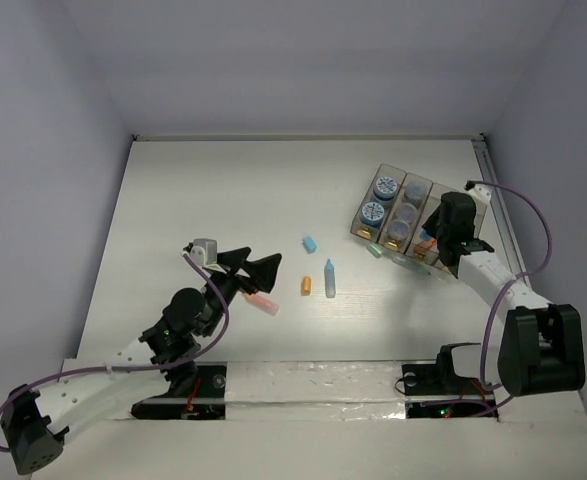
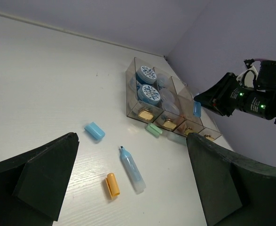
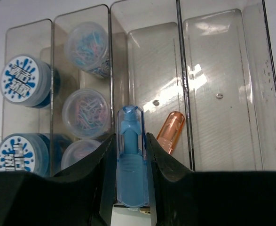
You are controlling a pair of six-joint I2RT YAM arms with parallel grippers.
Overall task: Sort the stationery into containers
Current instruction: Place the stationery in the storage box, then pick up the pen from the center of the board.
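Note:
The clear four-compartment organiser box (image 1: 414, 190) stands at the far right. Its first compartment holds two blue-lidded tubs (image 3: 24, 84), the second holds clear tubs of clips (image 3: 87, 43), and the third holds an orange stick (image 3: 169, 132). My right gripper (image 1: 441, 232) is shut on a blue capsule stick (image 3: 130, 160) over the near end of the box, about at the third compartment. My left gripper (image 1: 261, 262) is open and empty at mid-table. Ahead of it lie a blue marker (image 2: 132, 170), an orange cap (image 2: 112, 184) and a blue cap (image 2: 95, 131). A pale green stick (image 2: 153, 130) lies against the box front.
A pink-orange stick (image 1: 263, 300) lies on the table just under my left gripper. The fourth compartment (image 3: 227, 94) shows nothing inside. White walls close the table at the back and sides; a rail (image 1: 498, 200) runs along the right edge.

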